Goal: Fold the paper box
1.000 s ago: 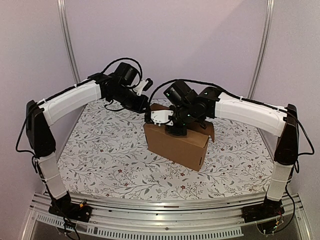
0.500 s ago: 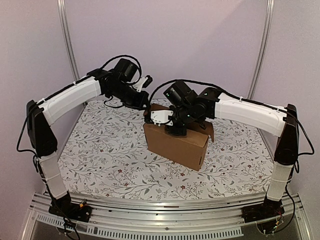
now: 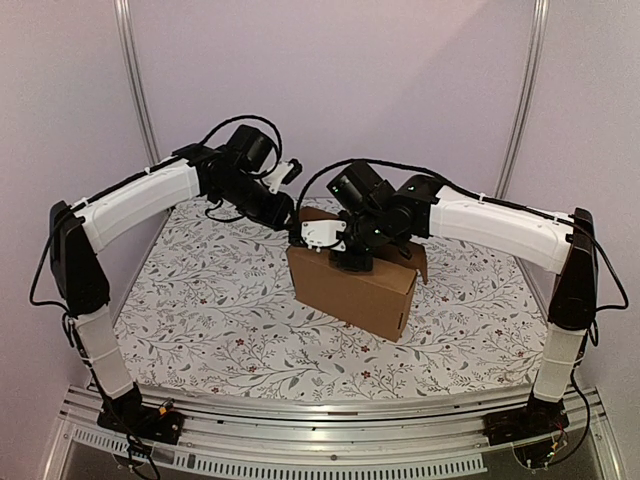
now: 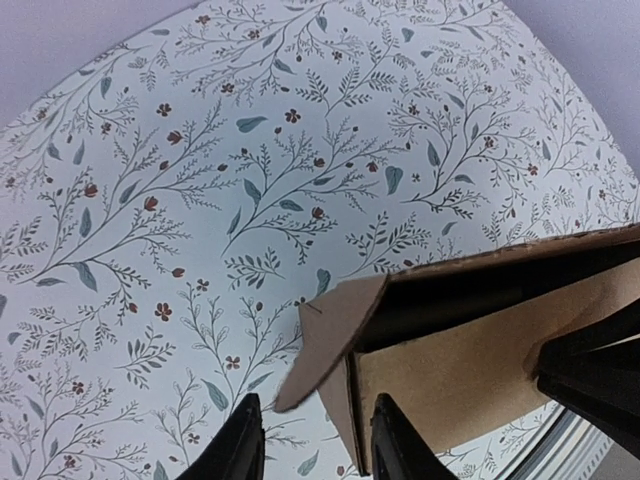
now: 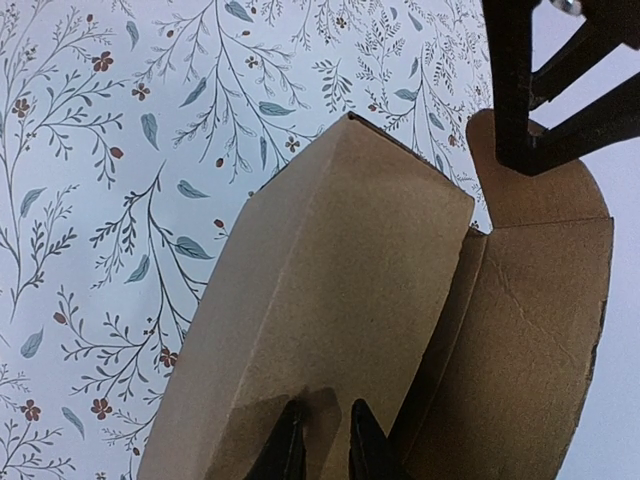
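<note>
The paper box (image 3: 350, 285) is brown cardboard and stands half-formed on the flowered table, with a flap (image 3: 418, 258) sticking out behind on the right. My left gripper (image 3: 293, 212) hovers at its back left corner. In the left wrist view this gripper (image 4: 318, 440) is open; a loose corner flap (image 4: 330, 330) and the box wall (image 4: 470, 370) lie just beyond its fingers, untouched. My right gripper (image 3: 350, 262) points down onto the box top. In the right wrist view it (image 5: 325, 430) is almost closed, tips against the top panel (image 5: 330, 280), nothing between them.
The flowered tablecloth (image 3: 210, 300) spreads around the box. Purple walls and two metal poles (image 3: 135, 90) stand behind. Both arms crowd above the box's back edge. An open brown panel (image 5: 530, 330) rises behind the top panel.
My left gripper has opened and now stands apart around the corner flap. The left arm shifted slightly. The right arm and the box have stayed put.
</note>
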